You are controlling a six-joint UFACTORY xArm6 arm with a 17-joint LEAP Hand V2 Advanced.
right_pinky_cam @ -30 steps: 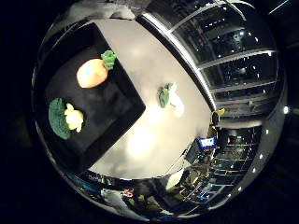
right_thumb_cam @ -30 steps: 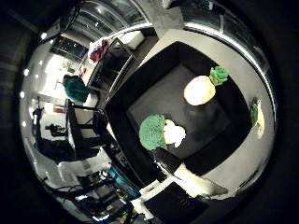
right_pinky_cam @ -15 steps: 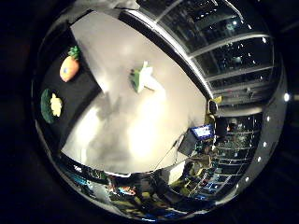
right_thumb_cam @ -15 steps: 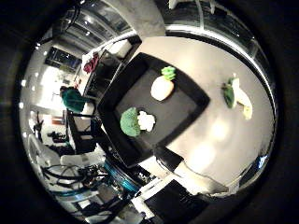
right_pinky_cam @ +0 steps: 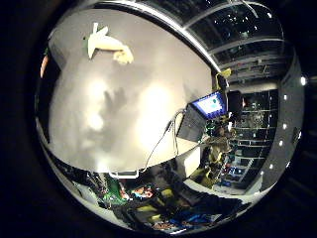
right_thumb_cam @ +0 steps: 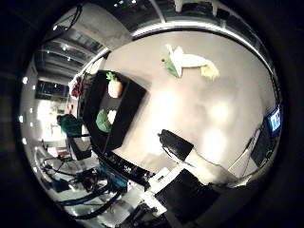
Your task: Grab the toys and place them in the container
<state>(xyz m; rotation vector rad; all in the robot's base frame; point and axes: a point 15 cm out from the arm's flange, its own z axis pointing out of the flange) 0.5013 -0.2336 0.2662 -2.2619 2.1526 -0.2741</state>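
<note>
Here, largest first.
Table [right_thumb_cam: 190, 118]: pale grey top fills most of both views; glare patches lie across its bare middle.
Container [right_thumb_cam: 124, 121]: black tray at centre left of the thumb-side frame, near the table's edge; a sliver of it shows at the left edge of the little-finger-side frame.
Laptop [right_pinky_cam: 203, 111]: lit screen at centre right of the little-finger-side frame, on the table's far edge; only a blue corner shows at the right rim of the other view.
Loose toy [right_thumb_cam: 187, 62]: white and green with a yellow end, lying on the table at upper centre, well apart from the container.
Toys in container: an orange one with green top [right_thumb_cam: 114, 87] and a green-and-white one [right_thumb_cam: 103, 120].
Black fingertip [right_thumb_cam: 175, 144]: above the table, lower centre; thumb-side view only.
Hand: only that fingertip and its pale link clearly seen; cannot tell whether wide or narrow; holding nothing.
</note>
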